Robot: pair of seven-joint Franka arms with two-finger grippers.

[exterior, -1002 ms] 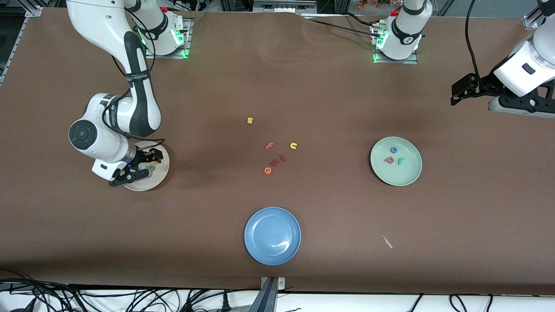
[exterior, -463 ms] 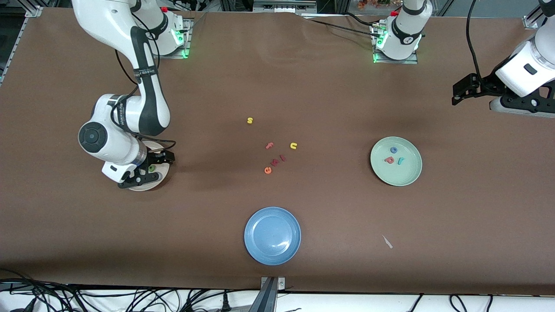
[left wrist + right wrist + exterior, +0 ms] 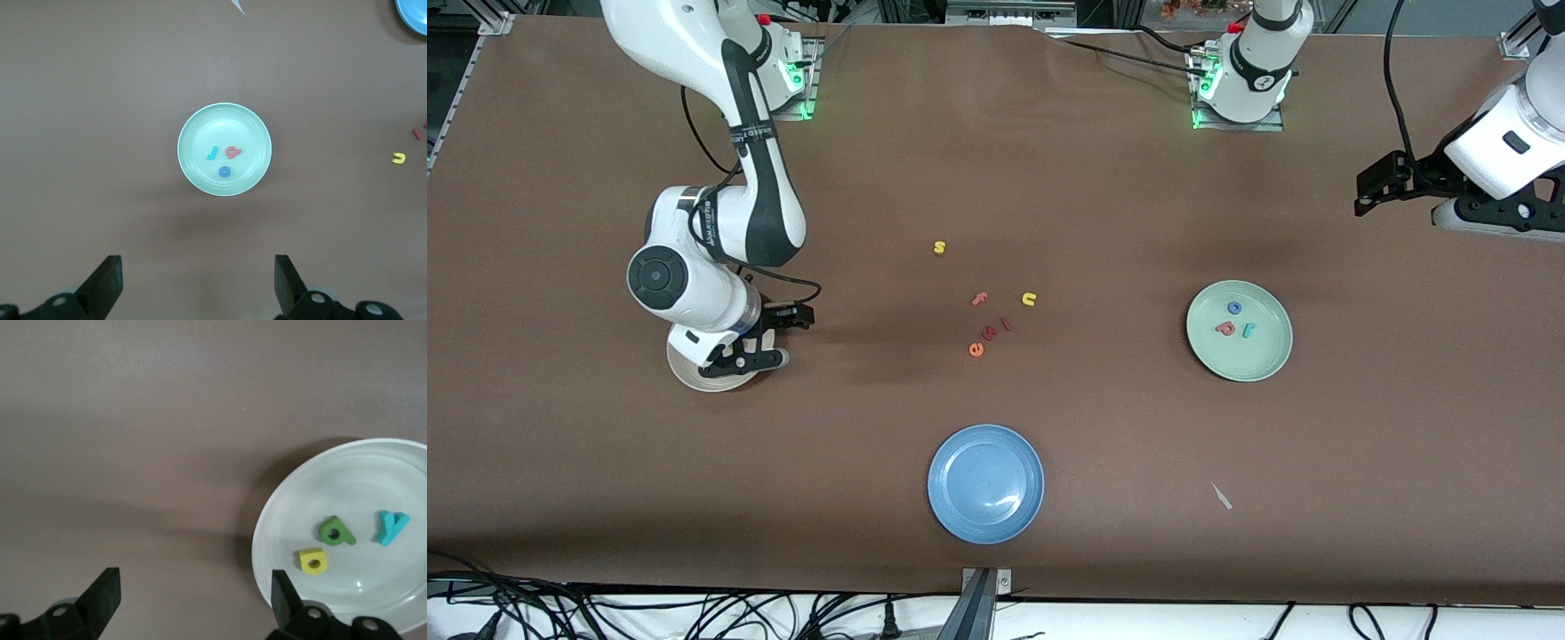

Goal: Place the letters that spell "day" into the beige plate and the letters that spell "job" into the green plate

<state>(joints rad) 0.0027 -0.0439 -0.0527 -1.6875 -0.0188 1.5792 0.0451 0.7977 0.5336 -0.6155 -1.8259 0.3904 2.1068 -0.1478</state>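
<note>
The beige plate (image 3: 694, 378) lies toward the right arm's end of the table, mostly hidden under that arm's hand. The right wrist view shows its bare rim (image 3: 280, 513) and, inside, the dark green "d" (image 3: 335, 531), the yellow "a" (image 3: 313, 561) and the teal "y" (image 3: 391, 526). My right gripper (image 3: 749, 359) (image 3: 195, 587) is open and empty, one finger over the plate's rim. The green plate (image 3: 1263, 357) (image 3: 200, 130) holds the blue "o" (image 3: 1234, 308), the salmon "b" (image 3: 1226, 329) and the teal "j" (image 3: 1249, 329). My left gripper (image 3: 1489, 222) (image 3: 198, 280) waits high up, open and empty.
A blue plate (image 3: 985, 483) lies near the table's front edge. Loose letters lie in the middle: a yellow "s" (image 3: 939, 247), a yellow "u" (image 3: 1029, 300), a red "f" (image 3: 979, 299) and an orange "e" (image 3: 976, 349). A white scrap (image 3: 1221, 496) lies nearer to the front camera than the green plate.
My right arm has moved off the beige plate's middle toward the centre of the table, its gripper open throughout. The left arm has hardly moved.
</note>
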